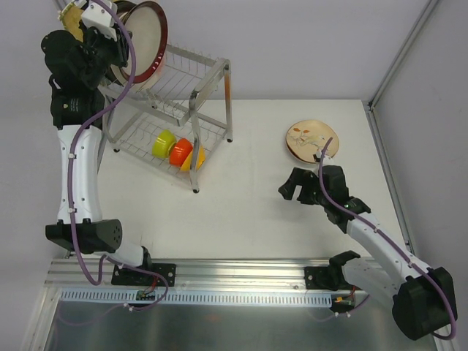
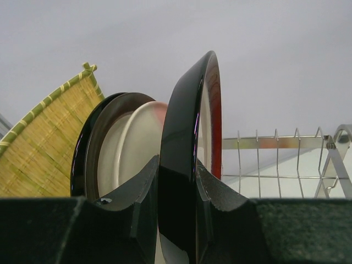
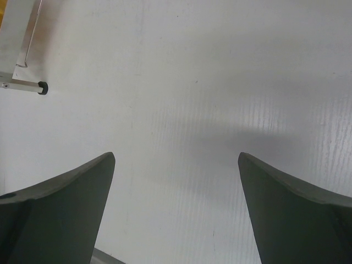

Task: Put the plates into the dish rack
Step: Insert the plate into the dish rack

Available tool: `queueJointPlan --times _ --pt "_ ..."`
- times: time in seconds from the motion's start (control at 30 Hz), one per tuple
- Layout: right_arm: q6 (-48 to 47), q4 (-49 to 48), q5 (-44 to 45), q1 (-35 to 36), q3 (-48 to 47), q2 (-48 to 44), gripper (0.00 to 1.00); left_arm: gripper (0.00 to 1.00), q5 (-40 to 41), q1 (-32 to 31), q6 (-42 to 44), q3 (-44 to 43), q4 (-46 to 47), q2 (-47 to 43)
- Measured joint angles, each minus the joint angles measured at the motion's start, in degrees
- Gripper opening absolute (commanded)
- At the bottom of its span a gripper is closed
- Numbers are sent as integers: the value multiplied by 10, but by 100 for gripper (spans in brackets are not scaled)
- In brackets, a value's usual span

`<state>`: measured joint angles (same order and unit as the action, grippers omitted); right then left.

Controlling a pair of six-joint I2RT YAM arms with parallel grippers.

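Observation:
My left gripper (image 1: 117, 55) is raised over the top tier of the silver wire dish rack (image 1: 212, 69) and is shut on the rim of a round dark-rimmed cream plate (image 1: 144, 40), which it holds on edge. In the left wrist view the fingers clamp that plate (image 2: 190, 132) at the gripper (image 2: 177, 184). Behind it stand a second dark-rimmed plate (image 2: 121, 148) and the yellow woven plate (image 2: 44, 148). A cream floral plate (image 1: 310, 140) lies flat on the table at the right. My right gripper (image 1: 292, 189) is open and empty above bare table (image 3: 176, 159), in front of the floral plate.
Green (image 1: 164, 142), orange (image 1: 180, 151) and yellow (image 1: 194, 161) bowls sit in the rack's lower tier. A rack foot (image 3: 39, 87) shows at the upper left of the right wrist view. Walls close the back and right of the white table (image 1: 256, 219).

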<state>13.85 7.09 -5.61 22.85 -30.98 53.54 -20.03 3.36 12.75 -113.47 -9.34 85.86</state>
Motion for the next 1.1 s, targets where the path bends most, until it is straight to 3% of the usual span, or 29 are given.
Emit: queueJointPlan --times 1.1 --pt "-15 -3 -30 0 -16 21 100 0 -53 31 28 4 5 60"
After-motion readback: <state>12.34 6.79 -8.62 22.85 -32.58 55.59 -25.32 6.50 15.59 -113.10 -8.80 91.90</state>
